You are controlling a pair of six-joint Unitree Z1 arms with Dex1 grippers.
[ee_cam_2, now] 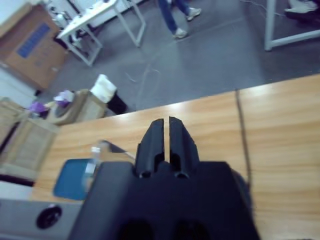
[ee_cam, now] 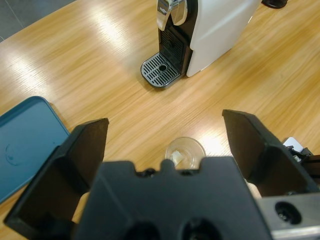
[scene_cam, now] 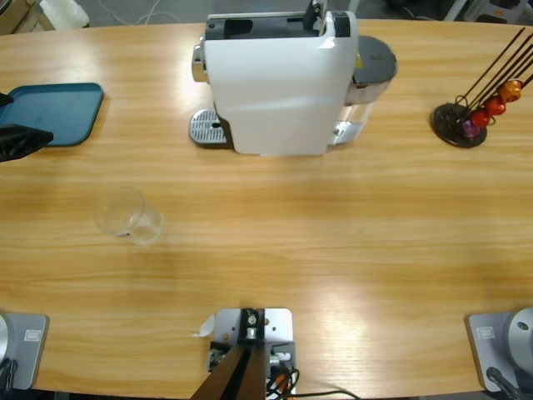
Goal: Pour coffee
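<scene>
A clear glass point(scene_cam: 129, 216) stands upright on the wooden table, left of the middle. In the left wrist view the glass point(ee_cam: 185, 152) lies ahead, between and below the jaw tips, untouched. A faint pale patch shows at its bottom; I cannot tell if it is the coffee. My left gripper point(ee_cam: 165, 122) is open wide and holds nothing; it shows as a black shape point(scene_cam: 21, 140) at the left edge. The white coffee machine point(scene_cam: 279, 83) stands at the back middle, its drip grate point(ee_cam: 160, 70) bare. My right gripper point(ee_cam_2: 166, 123) is shut, holds nothing, and points over the table's edge toward the room.
A blue tray point(scene_cam: 58, 112) lies at the back left, beside the left gripper, also seen as the tray point(ee_cam: 25, 140). A black capsule stand point(scene_cam: 466, 117) with coloured capsules is at the back right. A person's legs point(ee_cam_2: 175, 15) and furniture show beyond the table.
</scene>
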